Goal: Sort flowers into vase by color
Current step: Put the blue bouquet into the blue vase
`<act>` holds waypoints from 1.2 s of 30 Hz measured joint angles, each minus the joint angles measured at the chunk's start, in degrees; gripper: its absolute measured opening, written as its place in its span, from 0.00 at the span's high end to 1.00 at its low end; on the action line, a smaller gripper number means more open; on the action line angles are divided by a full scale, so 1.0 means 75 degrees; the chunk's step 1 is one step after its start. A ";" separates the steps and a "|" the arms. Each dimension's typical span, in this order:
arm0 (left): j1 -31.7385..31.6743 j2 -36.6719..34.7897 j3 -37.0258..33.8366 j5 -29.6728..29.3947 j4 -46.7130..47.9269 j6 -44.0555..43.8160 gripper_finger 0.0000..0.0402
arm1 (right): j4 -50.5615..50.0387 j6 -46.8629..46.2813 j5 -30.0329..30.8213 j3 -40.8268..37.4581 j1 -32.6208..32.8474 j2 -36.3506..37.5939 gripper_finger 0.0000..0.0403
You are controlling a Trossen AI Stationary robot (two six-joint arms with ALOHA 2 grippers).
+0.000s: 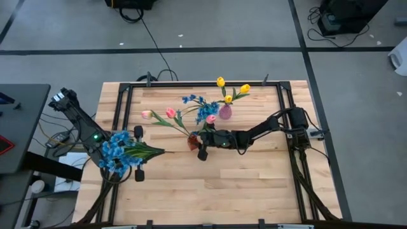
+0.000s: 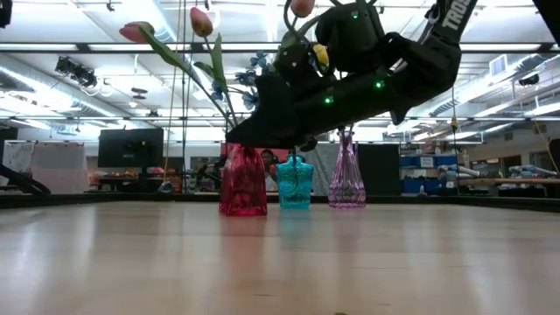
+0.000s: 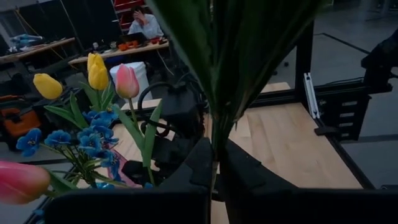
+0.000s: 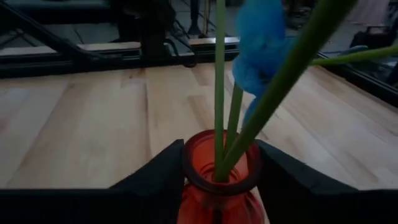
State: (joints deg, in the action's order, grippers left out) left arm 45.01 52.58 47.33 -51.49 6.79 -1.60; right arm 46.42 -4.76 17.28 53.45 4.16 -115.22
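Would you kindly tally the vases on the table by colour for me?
Red vase: 1
Teal vase: 1
Pink-purple vase: 1
Total: 3 vases

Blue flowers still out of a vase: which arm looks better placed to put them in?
Probably the left gripper: it already holds the blue bunch by its stem. The right gripper is around the red vase.
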 joint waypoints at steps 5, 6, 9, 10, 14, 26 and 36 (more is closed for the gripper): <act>0.0000 -0.0075 0.0000 -0.0012 0.0129 -0.0007 0.95 | -0.0955 0.0162 0.0016 -0.0007 0.0107 0.0430 0.59; 0.0000 -0.0079 0.0000 -0.0019 0.0171 -0.0009 0.95 | -0.1371 0.0183 0.0002 -0.0012 0.0149 0.0627 0.59; 0.0000 -0.0073 0.0000 -0.0017 0.0326 -0.0010 0.95 | -0.2793 0.0088 -0.0021 -0.0017 0.0269 0.1391 0.59; 0.0000 -0.0073 0.0000 -0.0017 0.0328 -0.0010 0.95 | -0.3275 0.0011 -0.0028 -0.0017 0.0317 0.1682 0.59; 0.0000 -0.0073 0.0000 -0.0019 0.0389 -0.0052 0.95 | -0.4846 -0.0217 0.0194 -0.0174 0.0631 0.2794 0.56; -0.0233 0.0015 0.0000 -0.0216 0.0533 -0.0421 0.95 | -0.4089 -0.1340 0.2252 -0.3428 0.1945 0.6142 0.56; -0.2033 0.1185 -0.0262 0.0864 0.0025 -0.0418 0.95 | -0.3515 -0.1888 0.3467 -0.5231 0.1896 0.7572 0.53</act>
State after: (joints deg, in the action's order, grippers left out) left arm 29.76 61.46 45.36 -45.01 6.98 -4.73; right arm 20.06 -18.92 43.28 14.22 18.38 -58.43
